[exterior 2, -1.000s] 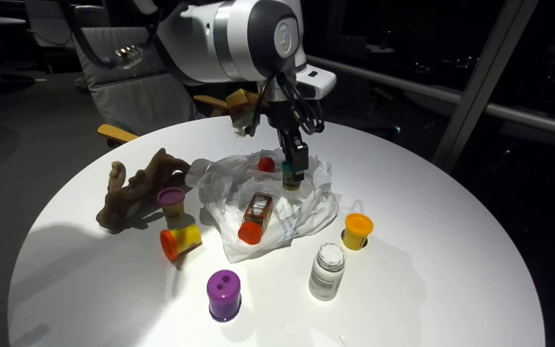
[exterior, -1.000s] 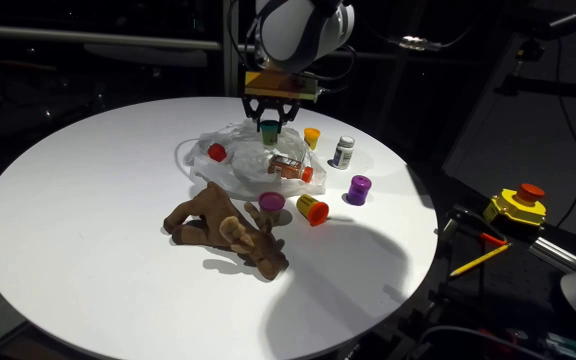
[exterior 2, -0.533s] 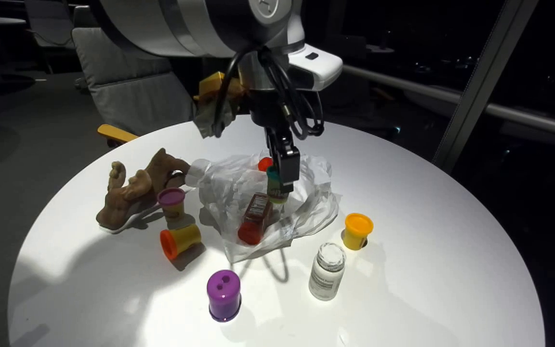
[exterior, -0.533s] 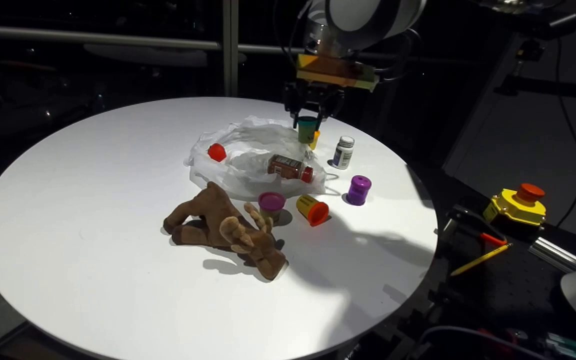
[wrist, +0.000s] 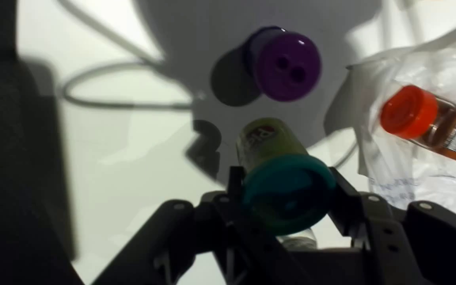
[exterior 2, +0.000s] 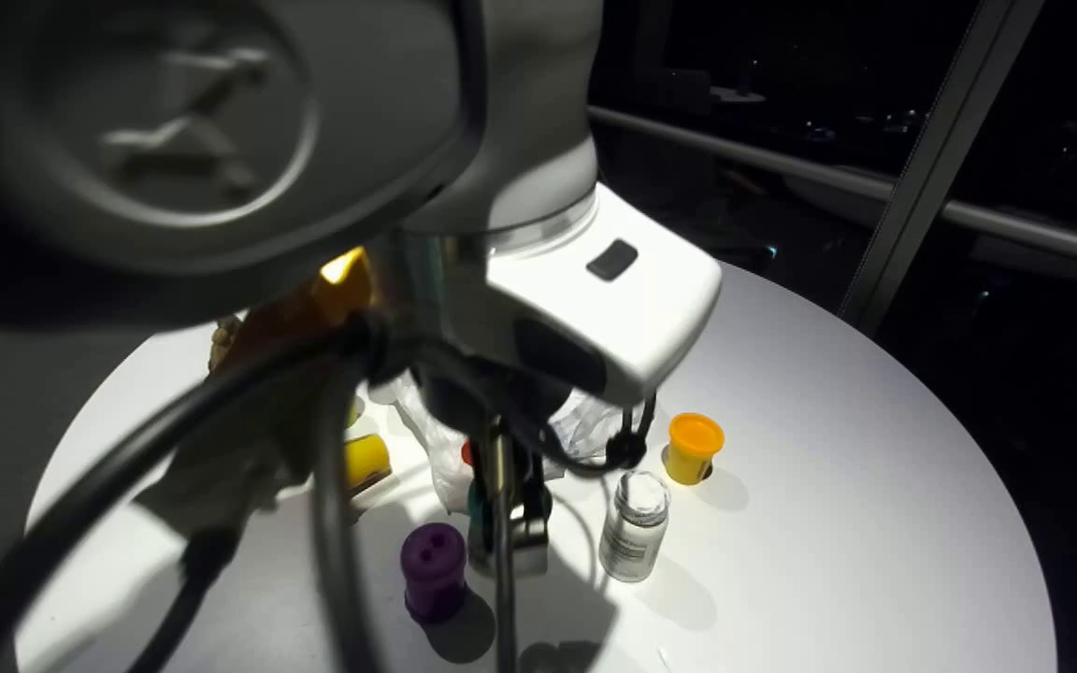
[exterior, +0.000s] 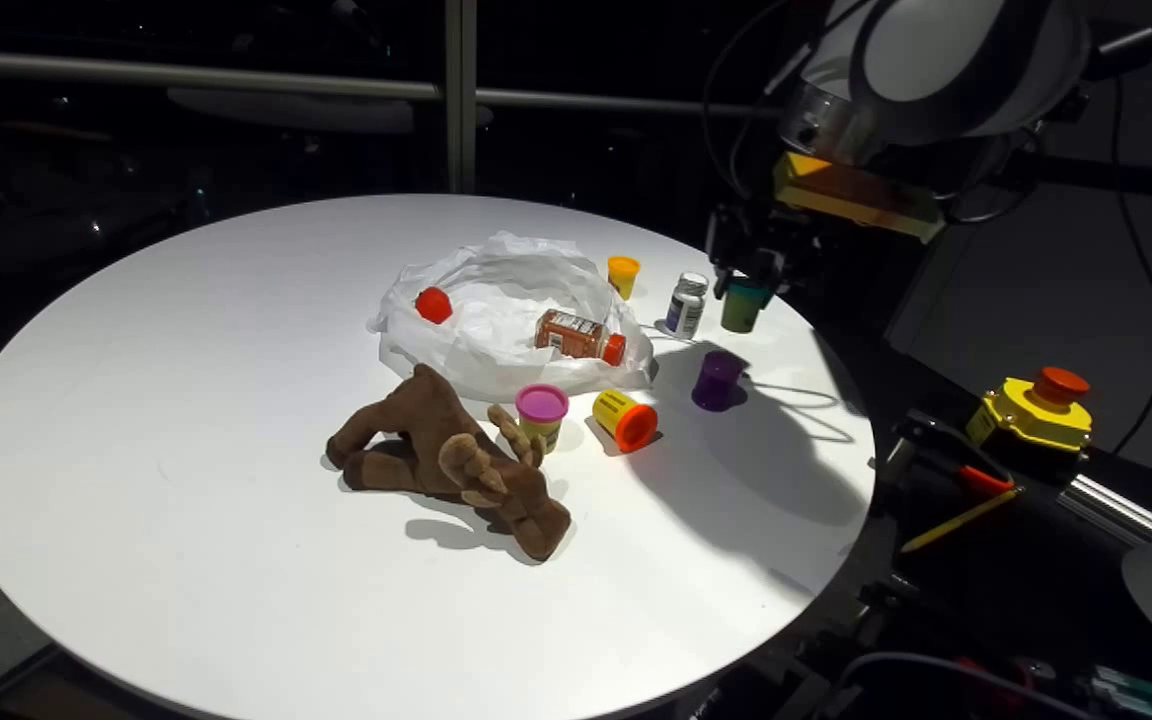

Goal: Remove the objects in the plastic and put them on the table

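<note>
My gripper (exterior: 744, 294) is shut on a green tub with a teal lid (wrist: 267, 138). It holds the tub tilted above the white table (exterior: 236, 560), near the white bottle and the purple container. Both fingers press against the lid's sides in the wrist view. Wrinkled and whitish, the plastic bag (exterior: 496, 375) lies spread behind the brown plush animal (exterior: 426, 430). On the bag rest a red ball (exterior: 434, 305) and a brown bottle with a red cap (exterior: 568, 335). The arm hides much of the bag in an exterior view (exterior 2: 440, 467).
Around the bag stand a purple container (exterior: 716, 382), a white bottle (exterior: 686, 308), an orange-lidded yellow tub (exterior: 622, 278) and a pink-lidded tub (exterior: 542, 408). Another yellow tub (exterior: 620, 415) lies on its side. Beyond the table edge sits a yellow box with a red button (exterior: 1036, 415).
With the green tub in its grip, my gripper has risen off the bag and travelled past the white bottle to the purple container. The bag, red ball and brown bottle have stayed put.
</note>
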{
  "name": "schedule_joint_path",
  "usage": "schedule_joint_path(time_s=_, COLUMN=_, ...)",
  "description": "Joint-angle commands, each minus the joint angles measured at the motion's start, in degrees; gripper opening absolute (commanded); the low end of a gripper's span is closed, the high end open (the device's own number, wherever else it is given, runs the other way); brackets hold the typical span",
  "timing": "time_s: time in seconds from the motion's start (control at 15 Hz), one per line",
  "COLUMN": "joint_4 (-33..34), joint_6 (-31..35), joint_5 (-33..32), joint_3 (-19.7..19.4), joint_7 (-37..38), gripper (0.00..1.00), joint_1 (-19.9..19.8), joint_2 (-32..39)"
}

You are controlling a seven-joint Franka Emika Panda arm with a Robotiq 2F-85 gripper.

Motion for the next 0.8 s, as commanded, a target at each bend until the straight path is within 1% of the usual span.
schedule_joint_path(time_s=0.0, joint_4=-3.2, joint_6=-0.5, joint_5=10.2, joint_3=2.5, joint_7=-14.5, gripper=0.27, joint_1=-5.2, joint_2=-4.1)
schedule_joint_path(time_s=0.07, joint_4=-4.9, joint_6=-0.1, joint_5=11.8, joint_3=1.6, joint_7=-16.9, gripper=0.27, joint_1=-5.4, joint_2=-5.3)
schedule_joint_path(time_s=0.13, joint_4=-4.7, joint_6=0.9, joint_5=13.2, joint_3=1.1, joint_7=-18.8, gripper=0.27, joint_1=-5.5, joint_2=-4.8)
schedule_joint_path(time_s=0.2, joint_4=-4.1, joint_6=3.7, joint_5=13.9, joint_3=0.9, joint_7=-19.3, gripper=0.27, joint_1=-5.6, joint_2=-2.9)
schedule_joint_path(time_s=0.27, joint_4=-3.6, joint_6=6.1, joint_5=13.6, joint_3=0.6, joint_7=-18.1, gripper=0.27, joint_1=-5.4, joint_2=-1.2)
schedule_joint_path(time_s=0.33, joint_4=-3.3, joint_6=8.9, joint_5=11.4, joint_3=1.6, joint_7=-15.8, gripper=0.27, joint_1=-6.5, joint_2=1.2)
schedule_joint_path(time_s=0.4, joint_4=-2.9, joint_6=11.6, joint_5=10.2, joint_3=-0.2, joint_7=-14.2, gripper=0.27, joint_1=-4.4, joint_2=4.2)
schedule_joint_path(time_s=0.47, joint_4=-1.7, joint_6=13.0, joint_5=9.7, joint_3=-0.9, joint_7=-13.6, gripper=0.27, joint_1=-3.4, joint_2=7.3)
schedule_joint_path(time_s=0.53, joint_4=-0.2, joint_6=15.0, joint_5=10.1, joint_3=-1.9, joint_7=-12.8, gripper=0.27, joint_1=-1.6, joint_2=11.1)
schedule_joint_path(time_s=0.6, joint_4=1.6, joint_6=17.2, joint_5=11.4, joint_3=-3.2, joint_7=-11.9, gripper=0.27, joint_1=1.1, joint_2=15.3)
schedule_joint_path(time_s=0.73, joint_4=4.8, joint_6=19.7, joint_5=14.6, joint_3=-5.9, joint_7=-10.6, gripper=0.27, joint_1=6.4, joint_2=21.5)
